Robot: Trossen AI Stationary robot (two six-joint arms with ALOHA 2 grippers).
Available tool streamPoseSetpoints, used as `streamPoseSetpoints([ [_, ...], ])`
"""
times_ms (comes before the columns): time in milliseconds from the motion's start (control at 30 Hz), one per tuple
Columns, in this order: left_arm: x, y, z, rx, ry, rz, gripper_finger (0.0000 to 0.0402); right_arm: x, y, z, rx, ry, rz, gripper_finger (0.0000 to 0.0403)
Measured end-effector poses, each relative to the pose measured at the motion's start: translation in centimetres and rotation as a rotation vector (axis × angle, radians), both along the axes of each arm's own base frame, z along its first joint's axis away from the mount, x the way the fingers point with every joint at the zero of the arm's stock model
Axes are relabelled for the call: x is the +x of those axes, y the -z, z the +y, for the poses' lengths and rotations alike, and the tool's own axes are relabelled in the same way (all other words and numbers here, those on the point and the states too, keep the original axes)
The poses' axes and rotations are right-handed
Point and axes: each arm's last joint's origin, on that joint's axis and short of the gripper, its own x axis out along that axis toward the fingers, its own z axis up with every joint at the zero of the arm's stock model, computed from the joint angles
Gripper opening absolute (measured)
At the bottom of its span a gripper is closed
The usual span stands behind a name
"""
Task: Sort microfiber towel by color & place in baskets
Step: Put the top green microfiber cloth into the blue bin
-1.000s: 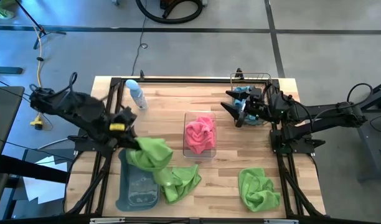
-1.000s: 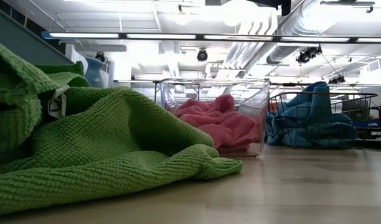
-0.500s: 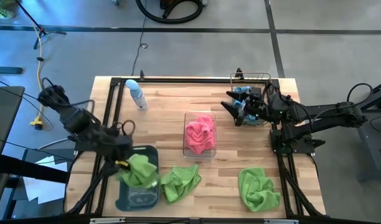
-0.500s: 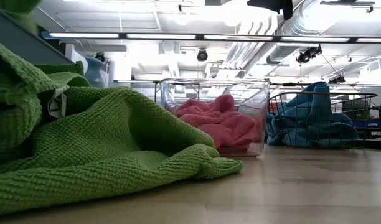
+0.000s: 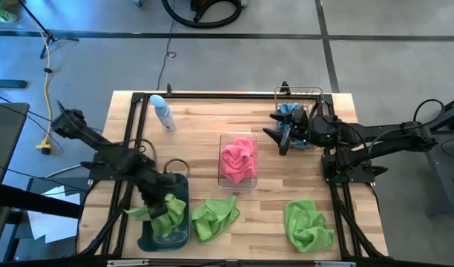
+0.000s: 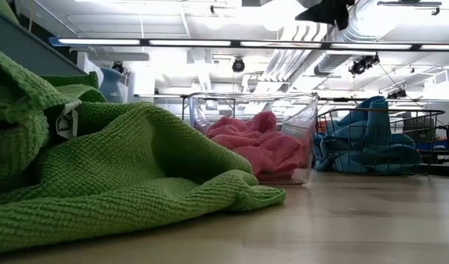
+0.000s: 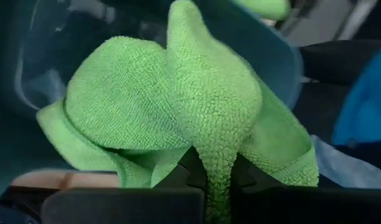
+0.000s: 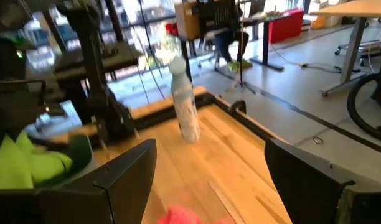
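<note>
Green towels (image 5: 216,218) lie beside the grey tub (image 5: 149,236)

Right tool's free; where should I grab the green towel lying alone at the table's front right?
Probably pinch the raised fold at the middle of that green towel, coming straight down: it lies crumpled and flat on the table, clear around it. The right tool hangs open beside the wire basket.

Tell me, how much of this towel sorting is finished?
Pink towels sit in the clear bin and blue ones in the wire basket. The left end effector holds a green towel over the grey tub. Two green towels wait on the table.
</note>
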Motion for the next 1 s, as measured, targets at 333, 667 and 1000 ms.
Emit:
streamPoseSetpoints([
  [333,4.7,2.8,-2.4,0.251,0.066,-0.011,0.0,-0.3,1.3,0.1,-0.046,-0.058,0.157,0.0296],
  [667,4.3,4.0,-3.0,0.505,0.216,-0.061,0.0,-0.2,1.3,0.2,0.023,-0.077,0.136,0.0296],
  [1000,2.3,8.4,-4.4,0.455,0.273,-0.047,0.0,-0.2,1.3,0.2,0.112,-0.068,0.103,0.0296],
])
